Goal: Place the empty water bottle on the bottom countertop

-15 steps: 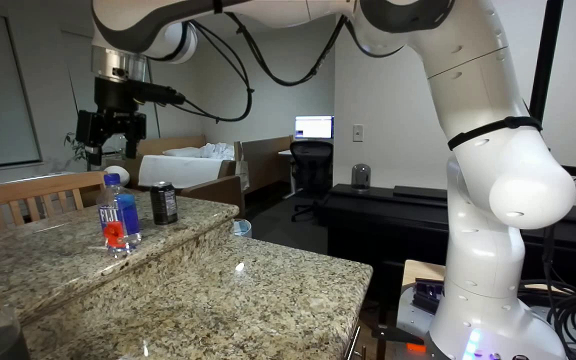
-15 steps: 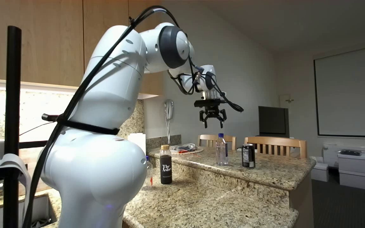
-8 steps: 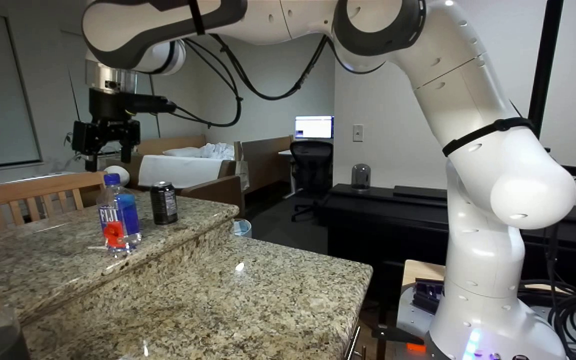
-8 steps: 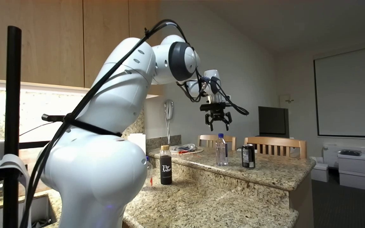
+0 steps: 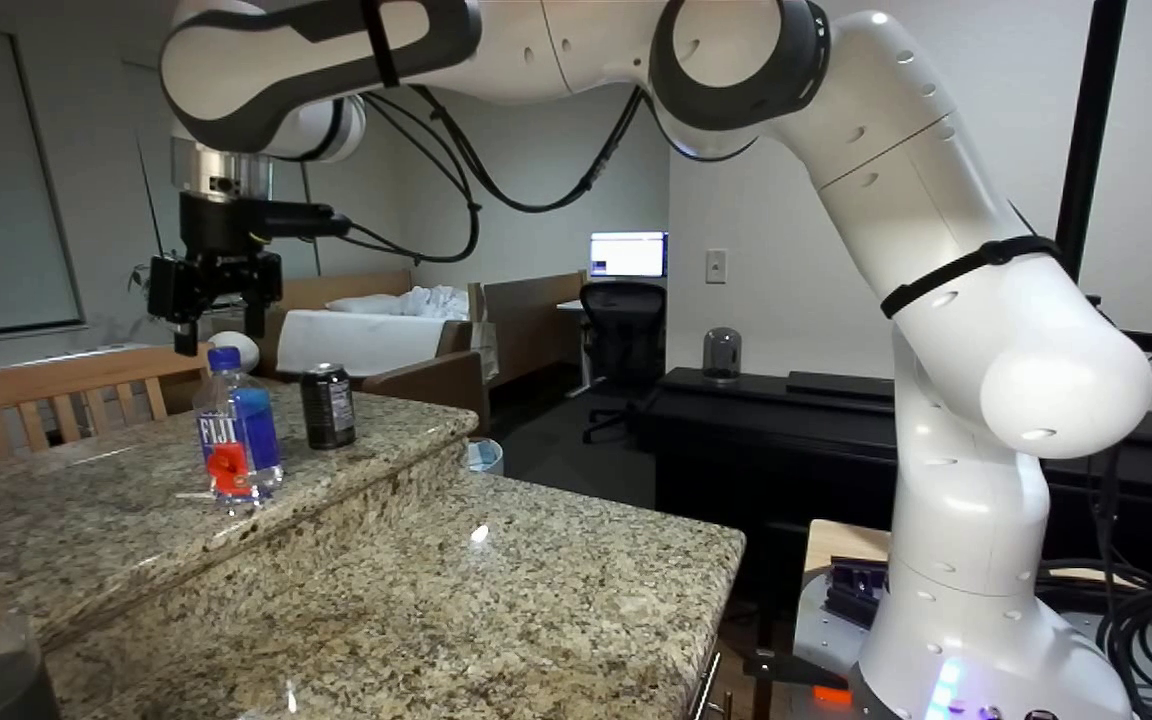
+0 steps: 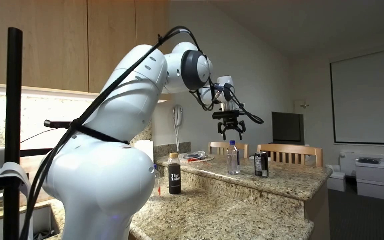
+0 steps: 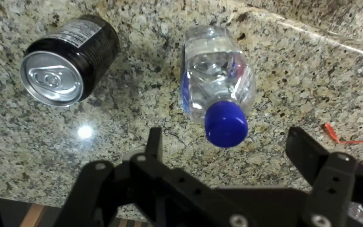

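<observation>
The claw [image 6: 232, 136] hangs, fingers [image 7: 306, 153] spread wide, just above the bottle [image 7: 219, 85] standing near a black can [image 6: 261, 164] on the raised counter [image 6: 290, 176], one level above the lower counter [image 6: 225, 216].

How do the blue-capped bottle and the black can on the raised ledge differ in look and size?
The bottle is clear, while the can is dark and opaque. In both exterior views, the bottle stands taller than the can. The bottle has a blue cap; the can has a silver pull tab. Both stand upright on the raised ledge.
</observation>
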### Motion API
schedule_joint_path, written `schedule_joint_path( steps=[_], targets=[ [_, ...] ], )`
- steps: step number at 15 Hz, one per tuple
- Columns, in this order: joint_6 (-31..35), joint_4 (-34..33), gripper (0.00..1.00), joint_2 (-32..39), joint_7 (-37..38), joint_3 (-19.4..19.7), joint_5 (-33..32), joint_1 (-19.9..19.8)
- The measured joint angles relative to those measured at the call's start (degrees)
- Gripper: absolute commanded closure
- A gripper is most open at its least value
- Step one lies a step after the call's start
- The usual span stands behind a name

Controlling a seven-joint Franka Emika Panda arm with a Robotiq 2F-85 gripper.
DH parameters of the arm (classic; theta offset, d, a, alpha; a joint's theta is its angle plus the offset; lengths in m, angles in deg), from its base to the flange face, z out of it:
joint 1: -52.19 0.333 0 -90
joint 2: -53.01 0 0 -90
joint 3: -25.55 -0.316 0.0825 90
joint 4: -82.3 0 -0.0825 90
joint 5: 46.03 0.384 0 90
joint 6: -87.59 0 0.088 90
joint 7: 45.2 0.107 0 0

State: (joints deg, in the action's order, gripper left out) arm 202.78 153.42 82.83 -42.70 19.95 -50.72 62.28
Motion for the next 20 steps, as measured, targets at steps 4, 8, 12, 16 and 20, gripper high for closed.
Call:
schedule_joint_path(
  steps=[4,8,12,16,20],
  targets=[
    [-1.99,-0.32,0.0,0.33,0.02,0.09,0.35,-0.16],
    [-2.94,-0.33,0.4,0.42,0.02,0.09,1.87,-0.2],
    [-3.16,-0.33,0.66,0.77,0.02,0.08,3.48,-0.2],
    [-3.18,-0.36,0.89,1.31,0.02,0.09,4.42,-0.24],
    [-3.19,-0.69,0.85,1.54,0.02,0.11,4.59,-0.27]
  ],
)
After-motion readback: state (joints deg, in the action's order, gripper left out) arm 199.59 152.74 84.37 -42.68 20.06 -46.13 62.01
